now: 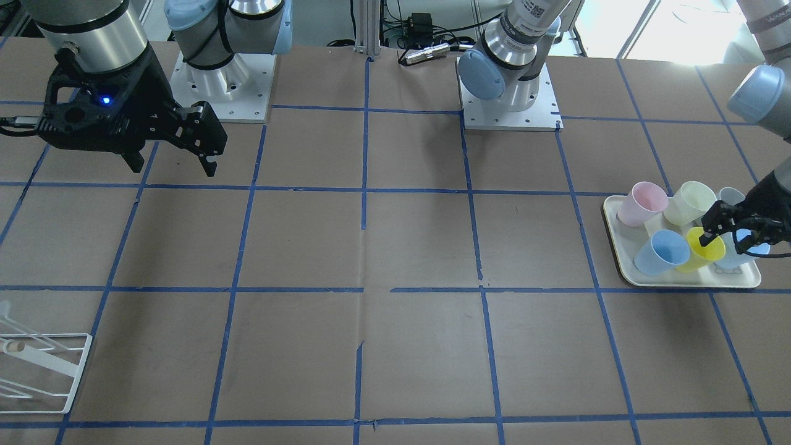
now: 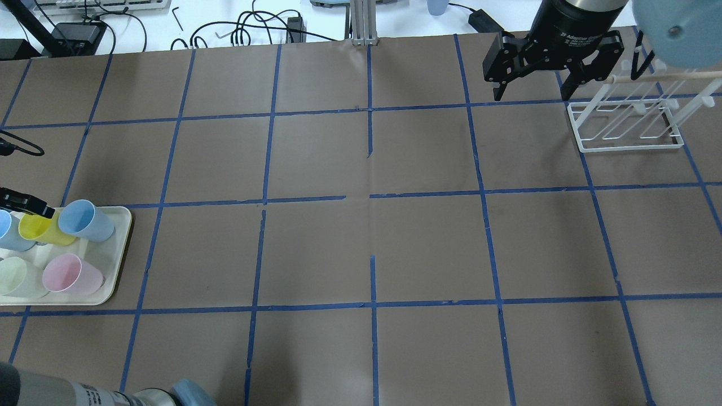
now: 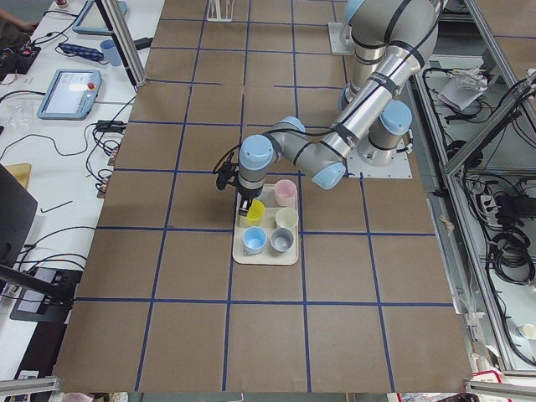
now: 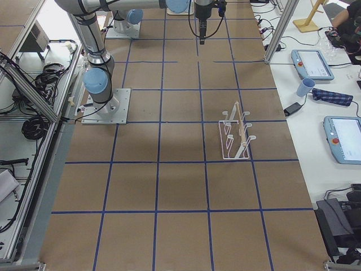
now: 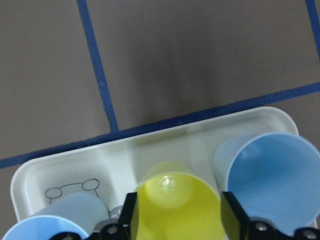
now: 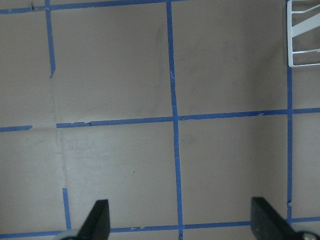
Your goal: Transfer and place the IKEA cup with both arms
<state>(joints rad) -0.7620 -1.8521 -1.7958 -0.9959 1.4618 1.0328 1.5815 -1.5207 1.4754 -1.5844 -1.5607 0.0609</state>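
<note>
Setting: a robotics laboratory work cell.

Indicators:
- Two industrial robot arms (image 3: 368, 109) are bolted through white base plates (image 1: 256, 93) to a large table (image 1: 420, 247).
- The table is covered in brown paper and divided into squares by blue tape lines (image 1: 309, 188).
- An aluminium-profile frame (image 4: 282, 31) borders the table.
- A white side bench (image 4: 318, 186) carries teach pendants (image 4: 312, 64) and loose cables (image 2: 248, 28).
- Further cable bundles (image 4: 34, 127) lie on the floor behind the arm bases.
</note>
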